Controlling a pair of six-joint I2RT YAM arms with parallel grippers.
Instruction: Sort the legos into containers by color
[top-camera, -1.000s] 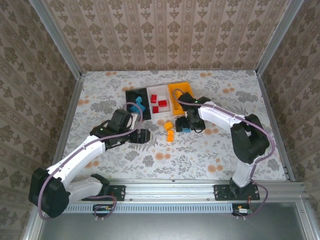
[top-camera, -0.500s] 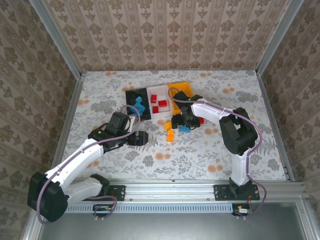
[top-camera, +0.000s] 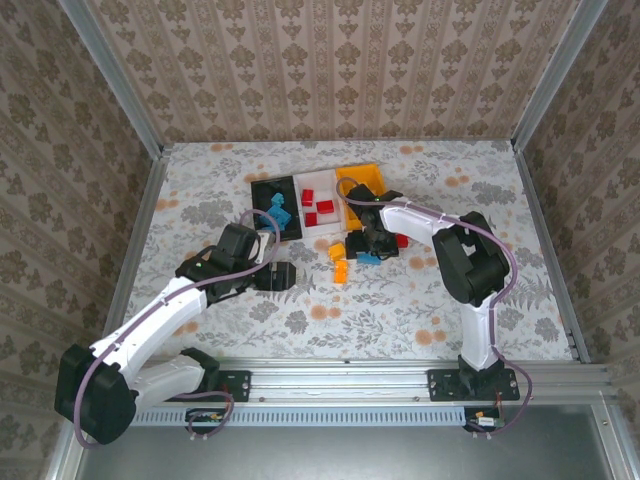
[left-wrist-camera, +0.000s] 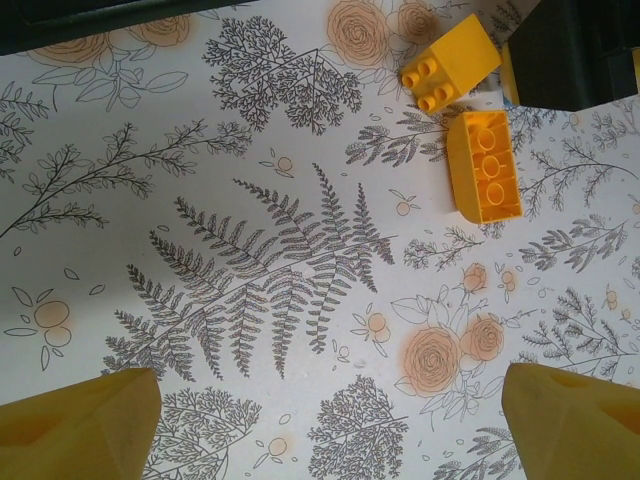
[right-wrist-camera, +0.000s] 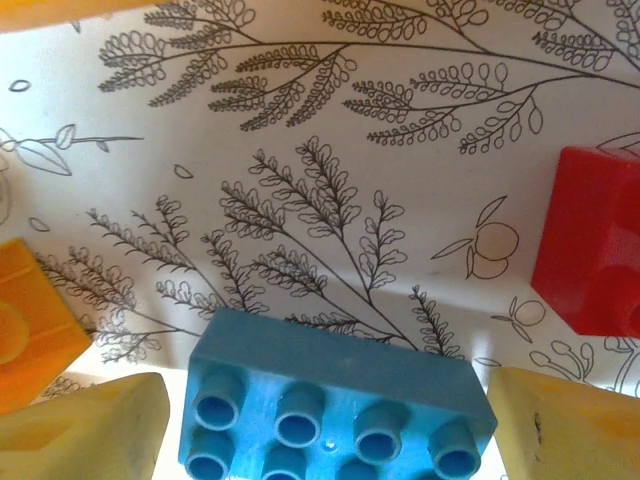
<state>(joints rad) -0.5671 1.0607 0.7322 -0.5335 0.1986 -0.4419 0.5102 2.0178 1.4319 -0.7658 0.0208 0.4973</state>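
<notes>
The black bin (top-camera: 262, 189) holds blue legos (top-camera: 277, 210), the white bin (top-camera: 322, 190) red legos (top-camera: 324, 207), and the orange bin (top-camera: 366, 176) stands beside them. My right gripper (top-camera: 369, 250) (right-wrist-camera: 328, 425) is open and low, its fingers (right-wrist-camera: 85, 430) either side of a blue lego (right-wrist-camera: 330, 395) (top-camera: 369, 258) lying on the table. A red lego (right-wrist-camera: 590, 250) (top-camera: 402, 240) lies to its right, an orange one (right-wrist-camera: 30, 320) to its left. My left gripper (top-camera: 285, 275) (left-wrist-camera: 330, 430) is open over bare cloth, with two orange legos (left-wrist-camera: 482, 165) (top-camera: 340, 262) ahead of it.
The table wears a floral cloth (top-camera: 420, 300) and is walled by patterned panels with metal posts (top-camera: 110, 80). The three bins sit together at the back centre. The right arm's elbow (top-camera: 470, 260) bends over the right half of the table.
The right arm's elbow has swung in to the left and its gripper has settled around the blue lego. The left gripper has barely shifted.
</notes>
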